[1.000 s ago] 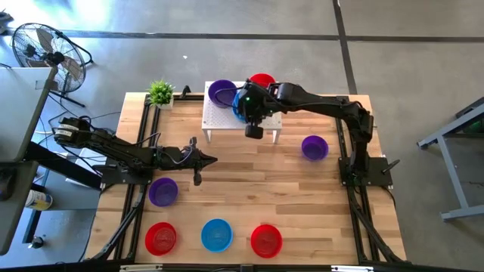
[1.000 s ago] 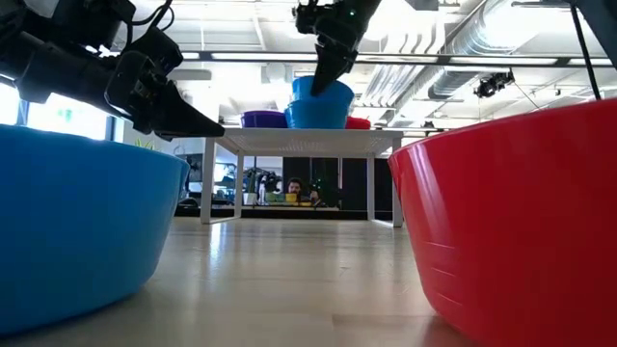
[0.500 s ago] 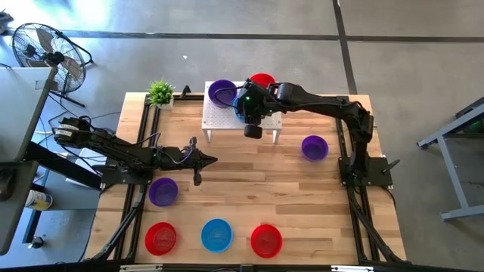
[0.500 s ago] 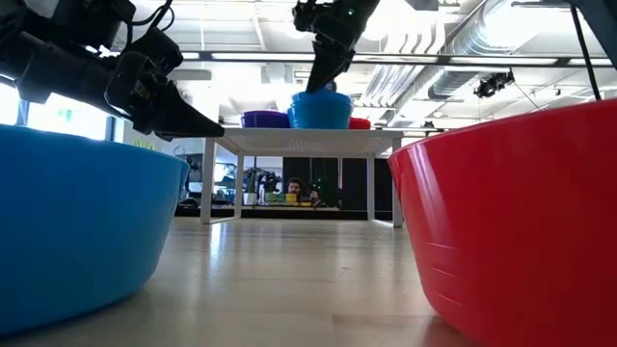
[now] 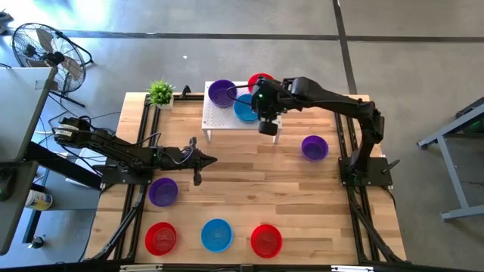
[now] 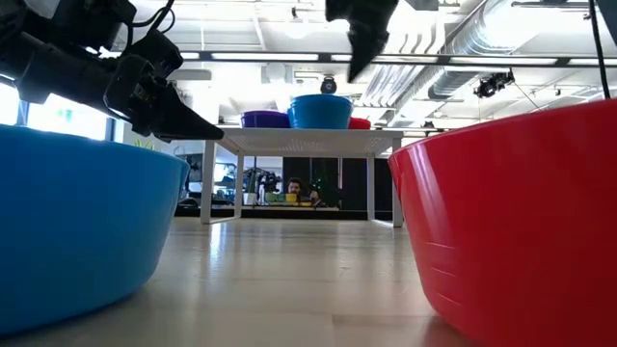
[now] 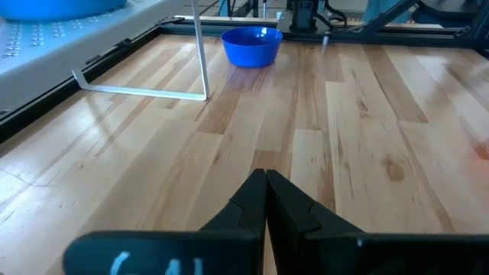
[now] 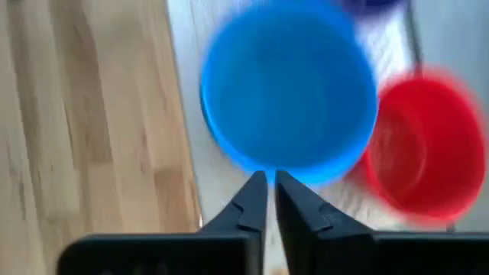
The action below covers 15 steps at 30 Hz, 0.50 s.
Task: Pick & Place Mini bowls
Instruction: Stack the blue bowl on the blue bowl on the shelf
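Four mini bowls stand on their bases on the white perforated stand (image 5: 219, 119): purple (image 5: 221, 92), red and two blue, one nested in the other. In the low view the upper blue bowl (image 6: 320, 111) sits level in the other on the stand top. My right gripper (image 5: 262, 113) (image 6: 355, 69) hangs point-down above the blue bowl's rim (image 8: 263, 169) with only a narrow gap between its fingers, and touches nothing. My left gripper (image 5: 213, 159) (image 7: 266, 176) waits shut, level above the boards at mid-left. More bowls rest on the table: purple (image 5: 314, 147), purple (image 5: 162, 191), red (image 5: 160, 238), blue (image 5: 217, 235), red (image 5: 265, 240).
A small green potted plant (image 5: 160, 92) stands at the far left corner beside the stand. Black rails (image 5: 140, 151) run along the table's left and right sides. The near blue bowl (image 6: 77, 222) and near red bowl (image 6: 521, 222) fill the low view's sides. Bare boards lie mid-table.
My right gripper lowered the blue bowl, which it held by the rim, into another blue bowl on the stand and let go. It then rose and moved a little toward the table's right edge. The bowl was lifted and tipped; it now sits flat.
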Tool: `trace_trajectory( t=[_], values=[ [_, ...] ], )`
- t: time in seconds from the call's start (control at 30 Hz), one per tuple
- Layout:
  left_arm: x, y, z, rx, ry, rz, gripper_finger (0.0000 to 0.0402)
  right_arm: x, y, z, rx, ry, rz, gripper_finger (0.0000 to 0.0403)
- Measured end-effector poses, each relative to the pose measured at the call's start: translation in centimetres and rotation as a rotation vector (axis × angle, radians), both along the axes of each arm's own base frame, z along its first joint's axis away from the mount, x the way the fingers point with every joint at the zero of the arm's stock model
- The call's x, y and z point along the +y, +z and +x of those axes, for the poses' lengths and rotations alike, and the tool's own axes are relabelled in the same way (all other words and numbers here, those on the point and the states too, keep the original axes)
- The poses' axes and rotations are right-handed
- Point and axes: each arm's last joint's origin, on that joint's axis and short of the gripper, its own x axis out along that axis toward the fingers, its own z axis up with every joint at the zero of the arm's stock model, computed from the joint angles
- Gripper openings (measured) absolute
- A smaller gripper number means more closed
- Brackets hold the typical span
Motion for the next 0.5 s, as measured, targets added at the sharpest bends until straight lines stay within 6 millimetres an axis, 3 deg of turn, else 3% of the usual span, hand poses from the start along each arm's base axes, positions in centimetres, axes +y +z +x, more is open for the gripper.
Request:
trace_trajectory(
  t=[0.17, 0.5],
  values=[
    [0.0, 0.0, 0.0, -0.001, 0.000, 0.000, 0.0001, -1.2, -1.7, 0.1, 0.108, -0.073, 0.002, 0.0020],
    [0.0, 0.0, 0.0, 0.000, -0.001, 0.000, 0.0001, -2.3, -2.5, 0.5, 0.105, -0.082, 0.024, 0.0003]
  ],
)
